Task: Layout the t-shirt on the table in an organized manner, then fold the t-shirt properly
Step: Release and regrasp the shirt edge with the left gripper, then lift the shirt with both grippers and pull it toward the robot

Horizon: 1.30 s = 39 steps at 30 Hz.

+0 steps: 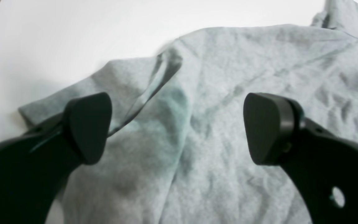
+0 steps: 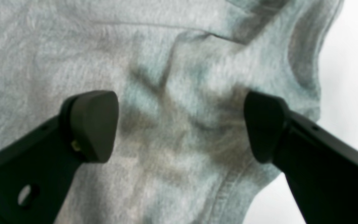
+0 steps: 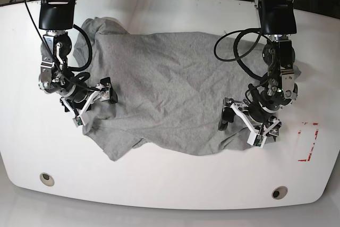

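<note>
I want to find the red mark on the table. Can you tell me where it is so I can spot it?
Start at the big white table with the grey t-shirt spread across it. Look past the shirt's edge by the left gripper, toward the table's side. The red dashed rectangle is there, the only red thing on the white top, unlike the round grey grommet nearer the front.

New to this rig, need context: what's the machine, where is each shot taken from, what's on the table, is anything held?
It is a robot with two arms, each ending in open black jaws. The base view looks down on a white table with a grey t-shirt spread but rumpled across it. The other two pictures come from cameras on the wrists, looking past each arm's own jaws. The left gripper and the right gripper both hover over cloth near opposite sides of the shirt. Nothing is held. A red dashed mark sits near one table edge.
</note>
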{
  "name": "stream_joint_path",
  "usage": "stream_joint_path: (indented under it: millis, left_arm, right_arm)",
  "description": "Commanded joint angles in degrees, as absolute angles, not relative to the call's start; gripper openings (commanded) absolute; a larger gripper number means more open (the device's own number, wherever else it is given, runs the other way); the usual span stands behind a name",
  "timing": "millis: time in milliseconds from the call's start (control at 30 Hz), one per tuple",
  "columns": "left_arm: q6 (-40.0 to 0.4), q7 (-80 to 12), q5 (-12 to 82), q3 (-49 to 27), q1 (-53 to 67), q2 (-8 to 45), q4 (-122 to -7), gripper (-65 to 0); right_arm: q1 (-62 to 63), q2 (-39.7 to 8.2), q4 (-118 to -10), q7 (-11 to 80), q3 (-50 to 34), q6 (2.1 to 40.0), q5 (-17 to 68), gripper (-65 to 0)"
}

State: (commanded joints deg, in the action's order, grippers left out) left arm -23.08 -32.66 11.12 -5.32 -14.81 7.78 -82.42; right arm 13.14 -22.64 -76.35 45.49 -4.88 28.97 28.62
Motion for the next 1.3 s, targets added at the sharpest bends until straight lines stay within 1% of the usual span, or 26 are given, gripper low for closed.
stream_joint_path:
  millis: [100, 333, 467, 533, 667, 800, 900, 1033, 1100, 1133, 1200, 1233, 1300]
  left_arm:
    - [-22.73, -30.99, 10.59, -6.55, -14.55, 7.87, -82.33, 0.0]
    - [-22.46, -30.55, 9.89, -6.46, -12.44, 8.13, -82.95, 0.0]
    - [-22.37, -30.55, 5.49, -6.46, -12.35, 7.87, -83.91, 0.0]
    - [-22.29, -30.55, 1.63, -6.46, -12.26, 7.60, -84.00, 0.0]
    - [-20.62, -30.55, -1.27, -6.55, -11.03, 6.29, -84.26, 0.0]
    - [-18.59, -31.43, -3.56, -6.81, -10.42, 6.11, -89.63, 0.0]
    - [-18.07, -33.63, -5.05, -6.81, -9.01, 6.20, -92.35, 0.0]
    - [-18.33, -37.41, -6.29, -6.81, -7.96, 6.73, -98.33, 0.0]
    - [-18.95, -39.25, -6.29, -6.81, -7.52, 7.96, -100.18, 0.0]
    - [-20.44, -40.75, -6.29, -6.81, -6.73, 9.36, -101.41, 0.0]
    - [-22.37, -41.54, -6.29, -6.81, -6.11, 10.42, -102.29, 0.0]
    - [-23.96, -41.63, -6.29, -6.81, -5.58, 11.21, -102.81, 0.0]
    - [-25.45, -41.63, -6.29, -7.34, -4.44, 12.35, -103.25, 0.0]
  right_arm:
    - [13.14, -22.55, -76.35, 45.49, -4.88, 28.97, 28.62, -5.0]
    - [13.14, -22.46, -76.35, 45.49, -4.88, 28.97, 28.62, -5.0]
    - [13.14, -22.46, -76.35, 45.49, -4.88, 28.97, 28.62, -5.0]
    - [13.05, -22.46, -76.35, 45.49, -4.88, 28.97, 28.62, -5.0]
    - [13.05, -22.46, -76.35, 45.49, -4.88, 28.97, 28.62, -5.0]
    - [13.05, -22.55, -76.79, 45.49, -4.88, 28.97, 28.62, -5.0]
    - [13.05, -22.46, -76.79, 45.49, -4.88, 28.97, 28.62, -5.0]
    - [12.97, -22.46, -77.05, 45.49, -4.88, 28.97, 28.62, -5.0]
    - [12.97, -22.46, -77.05, 45.49, -4.88, 28.97, 28.62, -5.0]
    - [12.97, -22.46, -77.14, 45.49, -4.88, 28.97, 28.62, -5.0]
    - [12.79, -22.46, -77.49, 45.58, -4.88, 28.97, 28.62, -5.0]
    - [12.18, -22.37, -77.93, 45.58, -4.88, 28.97, 28.62, -5.0]
    - [11.12, -22.46, -79.60, 45.58, -4.88, 28.97, 28.62, -5.0]
